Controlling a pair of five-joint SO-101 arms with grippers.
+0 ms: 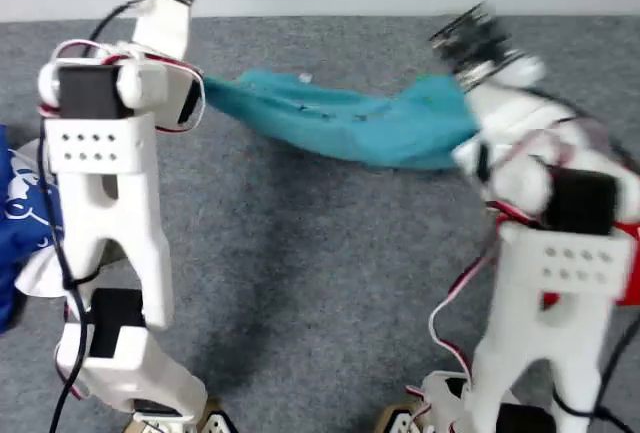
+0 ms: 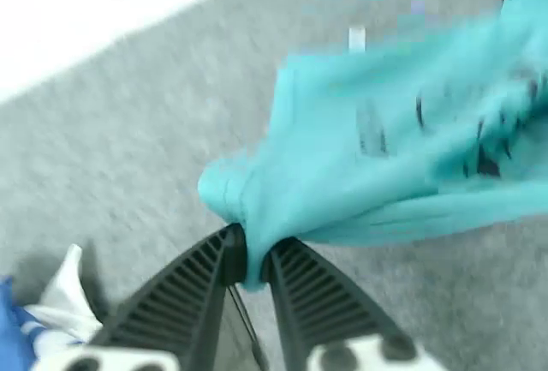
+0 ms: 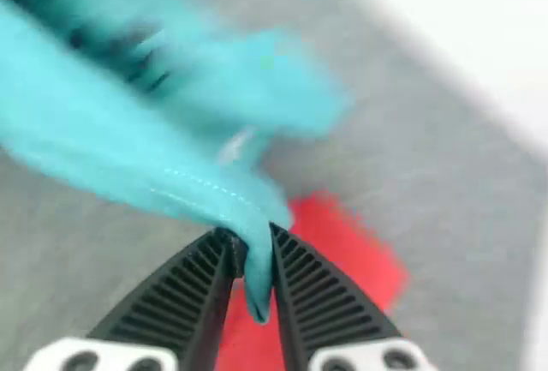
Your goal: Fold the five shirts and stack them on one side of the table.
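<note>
At the table's far side, the left gripper (image 2: 253, 247) pinches one bunched end of the teal shirt (image 1: 340, 123), which spans between the arms over the grey tabletop (image 1: 300, 273). The right gripper (image 3: 251, 242) nips its other end. The cloth looks light and limp, likely to sag and slip, so firm holds on hems or corners should suit it best.
</note>
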